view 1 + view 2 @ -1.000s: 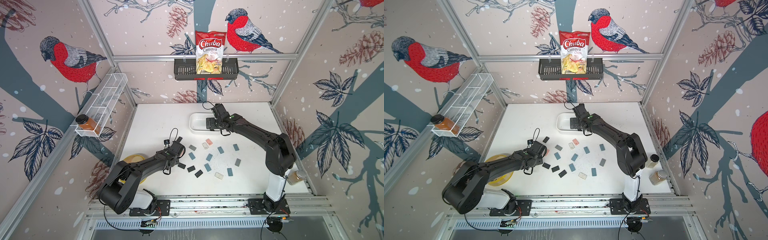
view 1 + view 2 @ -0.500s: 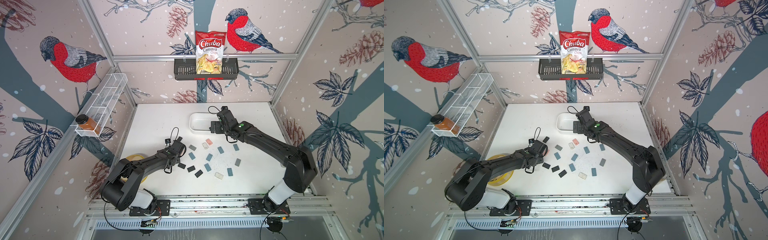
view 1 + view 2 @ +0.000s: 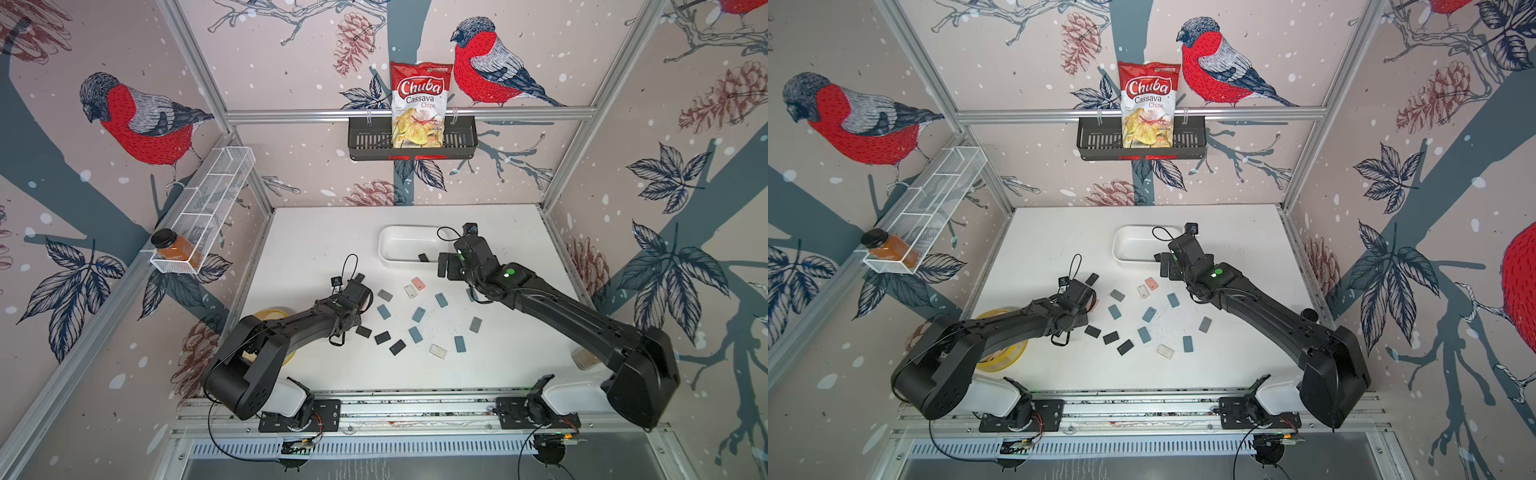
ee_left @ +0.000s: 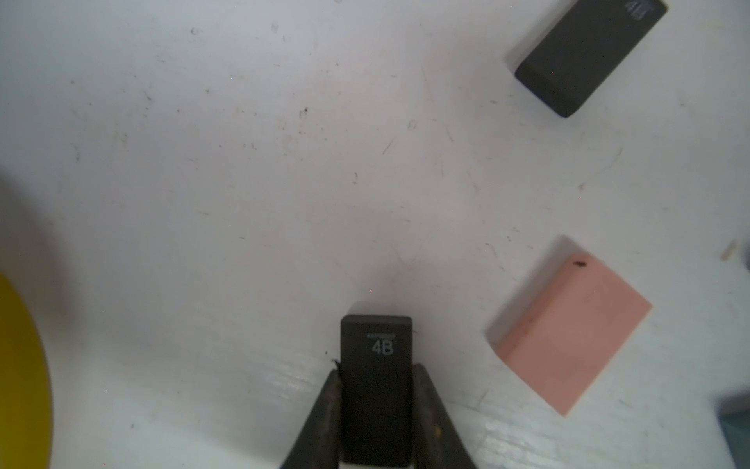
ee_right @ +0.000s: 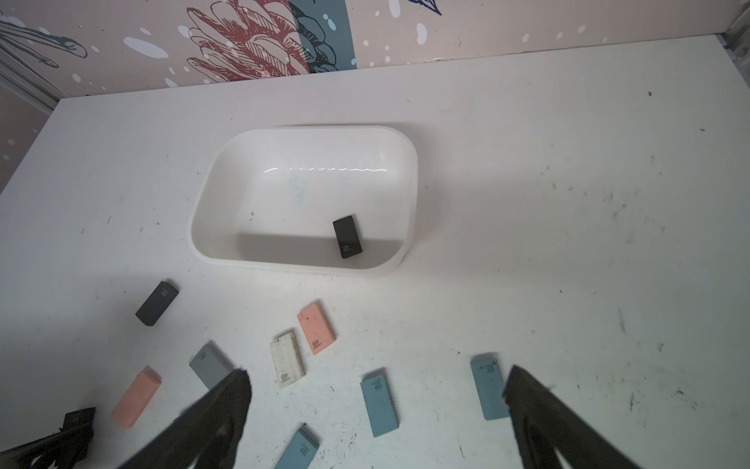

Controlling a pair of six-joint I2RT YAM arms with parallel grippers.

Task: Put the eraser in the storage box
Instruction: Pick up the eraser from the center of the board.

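Left tool (image 4: 376,371) clamped black eraser (image 4: 376,349); right tool (image 5: 377,375) left storage box (image 5: 195,239).

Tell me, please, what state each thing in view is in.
storage box, open-topped, one eraser inside.
boxed eraser, black, lying flat in the box.
left pincer, shut on the gripped eraser.
gripped eraser, black; cannot tell whether it is lifted.
right pincer, open, empty.
loose erasers, lying flat outside the box.
chips bag, upright in the black basket.
jar, capped, standing in the wire rack.

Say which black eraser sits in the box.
The black eraser alone in the storage box; another is in the left gripper, the rest on the table.
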